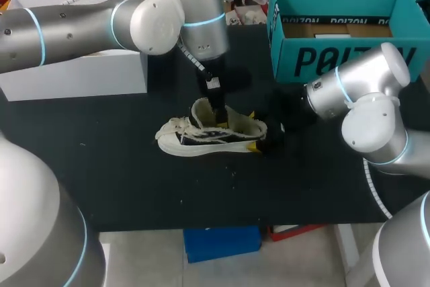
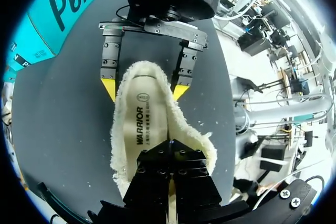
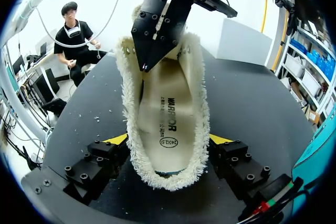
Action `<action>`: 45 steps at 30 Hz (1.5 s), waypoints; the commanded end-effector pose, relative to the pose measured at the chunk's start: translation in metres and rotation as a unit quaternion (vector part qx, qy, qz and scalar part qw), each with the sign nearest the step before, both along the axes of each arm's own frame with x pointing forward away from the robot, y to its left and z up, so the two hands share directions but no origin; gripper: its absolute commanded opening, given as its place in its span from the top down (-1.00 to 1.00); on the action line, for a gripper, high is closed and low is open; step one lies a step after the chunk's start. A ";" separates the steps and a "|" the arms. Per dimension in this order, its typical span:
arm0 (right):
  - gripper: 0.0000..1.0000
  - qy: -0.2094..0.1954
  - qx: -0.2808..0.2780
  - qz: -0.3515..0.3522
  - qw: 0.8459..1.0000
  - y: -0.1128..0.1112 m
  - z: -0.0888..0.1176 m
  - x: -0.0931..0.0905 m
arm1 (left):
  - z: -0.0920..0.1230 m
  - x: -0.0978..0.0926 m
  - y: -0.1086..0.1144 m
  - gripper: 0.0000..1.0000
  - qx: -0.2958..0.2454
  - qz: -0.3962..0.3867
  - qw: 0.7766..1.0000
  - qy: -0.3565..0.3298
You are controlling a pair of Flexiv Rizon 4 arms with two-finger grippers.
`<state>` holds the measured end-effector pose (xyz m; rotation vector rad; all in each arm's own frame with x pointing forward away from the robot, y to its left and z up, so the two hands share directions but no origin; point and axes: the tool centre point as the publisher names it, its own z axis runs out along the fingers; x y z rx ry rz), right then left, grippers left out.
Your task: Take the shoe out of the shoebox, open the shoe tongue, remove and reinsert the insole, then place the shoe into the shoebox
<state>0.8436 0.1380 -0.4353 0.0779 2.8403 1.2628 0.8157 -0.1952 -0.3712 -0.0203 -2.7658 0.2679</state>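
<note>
Shoe (image 1: 211, 136) lies on table (image 1: 134, 179), well off edges, box (image 1: 336, 58) behind. Wrist views alone show insole (image 3: 168, 114) — right gripper (image 3: 169, 139) clamps shoe, left gripper (image 2: 169, 148) pinched narrow inside.

The shoe (image 1: 211, 132) lies on its sole at the middle of the counter (image 1: 134, 186), toe to the left, heel to the right. The shoebox (image 1: 336, 38) stands behind it to the right, well apart. The right gripper (image 1: 254, 130) straddles the heel, a finger against each side. The left gripper (image 1: 218, 112) reaches down into the shoe's opening, over the insole (image 2: 142, 124) lying inside.
</note>
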 end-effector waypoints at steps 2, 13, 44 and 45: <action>1.00 0.000 -0.001 -0.001 1.000 0.000 -0.003 0.001 | -0.011 0.001 -0.004 1.00 0.007 -0.002 1.000 0.005; 1.00 0.000 -0.001 -0.001 1.000 0.000 -0.003 0.001 | -0.021 -0.007 -0.006 1.00 0.022 -0.006 1.000 0.009; 1.00 0.000 -0.001 -0.001 1.000 0.000 -0.003 0.001 | -0.046 -0.015 -0.009 0.69 0.044 0.010 0.999 0.009; 1.00 0.000 -0.001 -0.001 1.000 0.000 -0.003 0.001 | -0.046 -0.015 -0.009 0.64 0.043 0.010 0.999 0.009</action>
